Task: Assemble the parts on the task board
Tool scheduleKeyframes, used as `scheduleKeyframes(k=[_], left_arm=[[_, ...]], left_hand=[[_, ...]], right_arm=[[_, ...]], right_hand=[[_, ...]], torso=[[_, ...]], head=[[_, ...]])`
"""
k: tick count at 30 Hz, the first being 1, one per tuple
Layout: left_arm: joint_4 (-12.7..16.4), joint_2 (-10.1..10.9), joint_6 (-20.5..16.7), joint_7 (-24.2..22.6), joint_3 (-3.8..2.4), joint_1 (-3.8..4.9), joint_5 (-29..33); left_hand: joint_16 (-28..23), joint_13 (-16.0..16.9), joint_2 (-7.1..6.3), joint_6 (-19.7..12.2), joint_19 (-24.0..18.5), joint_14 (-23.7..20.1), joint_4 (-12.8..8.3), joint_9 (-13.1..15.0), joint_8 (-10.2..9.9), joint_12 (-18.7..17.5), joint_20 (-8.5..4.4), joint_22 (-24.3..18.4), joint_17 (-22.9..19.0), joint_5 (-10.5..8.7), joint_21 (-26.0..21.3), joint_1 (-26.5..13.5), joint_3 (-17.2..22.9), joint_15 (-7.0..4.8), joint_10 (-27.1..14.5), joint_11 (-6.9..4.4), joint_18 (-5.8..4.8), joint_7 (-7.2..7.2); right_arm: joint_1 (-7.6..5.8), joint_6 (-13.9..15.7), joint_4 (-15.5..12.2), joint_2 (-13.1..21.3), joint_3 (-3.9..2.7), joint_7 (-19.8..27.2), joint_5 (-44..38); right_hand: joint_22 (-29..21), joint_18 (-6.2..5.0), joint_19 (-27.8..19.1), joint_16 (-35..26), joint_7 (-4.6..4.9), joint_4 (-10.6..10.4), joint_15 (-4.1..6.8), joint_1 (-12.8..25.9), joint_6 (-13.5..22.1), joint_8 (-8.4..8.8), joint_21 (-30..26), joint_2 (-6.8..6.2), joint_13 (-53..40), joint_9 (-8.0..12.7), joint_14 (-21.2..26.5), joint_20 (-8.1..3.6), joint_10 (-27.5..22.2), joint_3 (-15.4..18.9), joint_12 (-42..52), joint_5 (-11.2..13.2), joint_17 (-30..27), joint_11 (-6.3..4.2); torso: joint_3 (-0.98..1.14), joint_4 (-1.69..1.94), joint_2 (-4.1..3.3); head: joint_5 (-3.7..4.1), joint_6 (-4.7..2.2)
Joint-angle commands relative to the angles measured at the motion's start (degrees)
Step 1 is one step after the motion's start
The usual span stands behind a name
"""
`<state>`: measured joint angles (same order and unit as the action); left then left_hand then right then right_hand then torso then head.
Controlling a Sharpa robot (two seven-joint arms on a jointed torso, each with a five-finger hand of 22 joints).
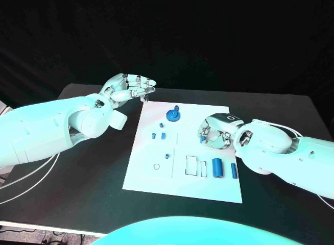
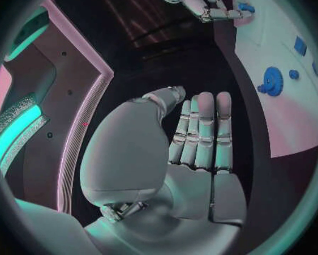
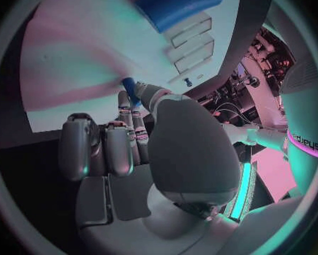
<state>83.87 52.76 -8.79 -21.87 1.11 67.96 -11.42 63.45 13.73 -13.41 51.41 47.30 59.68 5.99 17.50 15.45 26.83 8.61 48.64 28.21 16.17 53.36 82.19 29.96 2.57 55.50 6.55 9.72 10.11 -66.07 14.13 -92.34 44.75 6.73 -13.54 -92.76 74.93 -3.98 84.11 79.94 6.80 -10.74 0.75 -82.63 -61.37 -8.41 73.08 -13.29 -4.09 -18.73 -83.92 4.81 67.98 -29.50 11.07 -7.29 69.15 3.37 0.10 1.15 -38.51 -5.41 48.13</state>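
- Step in hand, as I judge it: right hand [image 1: 215,133] over the middle-right of the task board [image 1: 148,176], pinching a small blue peg [image 3: 130,88] between thumb and a finger; looks like carry-to-slot, insertion not yet done.
- Right wrist view: the peg's tip pokes out past the fingertips, over the white board; cannot tell if it touches.
- Left hand [image 1: 128,88] hovers off the board's far-left corner, over the black surface [image 1: 78,204]; fingers held side by side, slightly curled, holding nothing.
- Parts on the board: blue gear [image 1: 173,115] near the far edge; small blue pieces [image 1: 163,136] below it; two blue cylinders [image 1: 217,166] lying side by side near the right edge, next to outlined rectangular slots [image 1: 191,165].
- Next move probably calls for: line the peg upright over its hole, lower straight, release only once seated. Which hole is meant cannot be told.
- Risk: slim peg, shallow pinch, could tilt or slip on contact.
- Writing: dark lettering on the robot's arm in the right wrist view, too bent to read. No labels legible on the board or parts.
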Motion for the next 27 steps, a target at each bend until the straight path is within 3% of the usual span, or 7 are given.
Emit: scheduleKeyframes(k=[1,10,18,27], left_arm=[[0.12,-0.07,0.97,-0.26,-0.04,0.04,0.34],[0.08,-0.04,0.99,-0.2,-0.04,0.04,0.34],[-0.14,-0.06,0.98,-0.2,-0.04,0.04,0.34],[-0.61,-0.28,0.98,-0.23,-0.04,0.03,0.34]], left_hand=[[-0.24,-0.09,0.26,-0.18,0.15,-0.39,-0.23,-0.09,-0.05,0.28,0.0,-0.05,-0.05,0.22,-0.33,0.47,0.03,0.11,-0.31,0.06,0.72,0.2],[-0.23,-0.09,0.31,-0.17,0.14,-0.4,-0.26,-0.08,-0.04,0.31,0.0,-0.04,-0.05,0.23,-0.34,0.51,0.05,0.11,-0.29,0.05,0.72,0.19],[-0.22,-0.11,0.42,-0.15,0.13,-0.44,-0.48,-0.08,-0.02,0.37,-0.01,0.0,-0.05,0.26,-0.3,0.78,0.15,0.07,-0.27,0.02,0.74,0.16],[-0.22,-0.12,0.47,-0.14,0.13,-0.45,-0.58,-0.08,-0.01,0.39,-0.02,0.03,-0.05,0.27,-0.27,0.89,0.2,0.06,-0.28,0.02,0.75,0.16]], right_arm=[[0.25,0.52,0.0,-0.49,0.09,0.52,-0.41],[0.42,4.24,-0.13,-0.41,0.12,-0.98,-1.44],[0.2,6.3,-1.95,0.89,-0.01,-1.52,1.17],[-1.4,7.82,-5.74,2.98,-0.67,-1.33,7.43]], right_hand=[[9.32,1.11,2.8,0.25,-0.19,0.52,0.59,0.15,-0.85,-0.49,1.1,0.04,-0.23,-0.37,-2.23,-0.62,1.14,-1.27,-0.44,0.3,0.21,-0.2],[10.65,1.64,3.4,0.73,-0.93,3.99,1.63,0.11,-4.07,-3.46,4.15,2.06,-1.66,-2.77,-2.44,-1.39,5.73,-3.92,-0.48,0.4,1.0,-1.41],[10.81,1.7,3.45,0.83,-0.95,4.66,1.72,0.86,-3.9,-4.0,4.44,2.25,-2.0,-3.56,-2.48,-1.53,6.18,-4.36,-0.89,-0.39,1.15,-1.46],[10.93,1.74,3.49,0.88,-0.93,5.0,1.7,1.37,-3.73,-4.3,4.67,2.29,-2.17,-4.04,-2.5,-1.55,6.32,-4.54,-1.2,-0.56,1.23,-1.44]], torso=[[0.0,0.02,0.04],[-0.02,0.03,0.05],[-0.08,0.01,0.11],[-0.08,-0.01,0.19]], head=[[0.02,0.11],[0.05,0.16],[0.08,0.1],[-0.01,0.01]])
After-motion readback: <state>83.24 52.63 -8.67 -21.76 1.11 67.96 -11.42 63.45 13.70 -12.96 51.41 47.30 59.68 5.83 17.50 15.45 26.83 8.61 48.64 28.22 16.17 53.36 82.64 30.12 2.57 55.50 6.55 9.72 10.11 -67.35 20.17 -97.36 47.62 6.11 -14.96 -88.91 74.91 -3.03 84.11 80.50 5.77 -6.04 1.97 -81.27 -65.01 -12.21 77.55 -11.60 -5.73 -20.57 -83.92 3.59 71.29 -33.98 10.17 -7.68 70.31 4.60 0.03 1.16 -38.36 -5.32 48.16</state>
